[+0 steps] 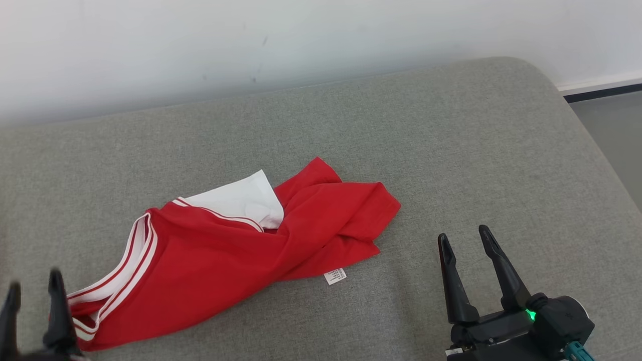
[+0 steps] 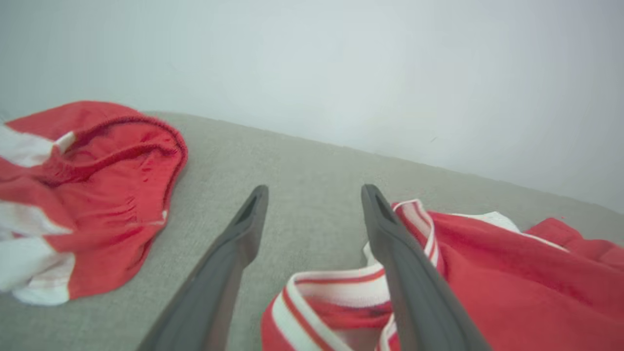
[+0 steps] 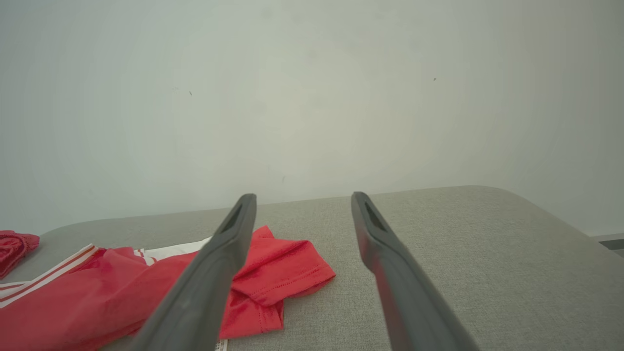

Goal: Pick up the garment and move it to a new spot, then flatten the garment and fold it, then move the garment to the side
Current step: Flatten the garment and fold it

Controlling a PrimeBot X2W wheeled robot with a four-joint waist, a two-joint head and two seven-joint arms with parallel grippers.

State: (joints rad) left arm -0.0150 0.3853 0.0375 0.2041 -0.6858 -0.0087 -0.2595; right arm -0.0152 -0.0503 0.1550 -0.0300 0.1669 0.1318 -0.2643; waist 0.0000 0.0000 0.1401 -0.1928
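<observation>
Light is bright, soft and even all over, with no hard shadows, so its direction is hard to tell. The garment point(image 1: 225, 250) only throws a thin dark line onto the cushion point(image 1: 451, 150) along its edge nearest the right gripper point(image 1: 463, 234), and a small green light point(image 1: 529, 315) glows behind that gripper's fingers. The head view is sharp ahead of the fingers, but the left gripper point(image 1: 34, 280) is smeared with blur. The wall point(image 1: 200, 50) beyond both grippers is washed pale, with no glare spots. Both wrist views are hazier and lower in contrast. The fingers point(image 2: 404, 273) go mushy toward the lens. In the right wrist view the cushion's far edge bows and the corners darken.
</observation>
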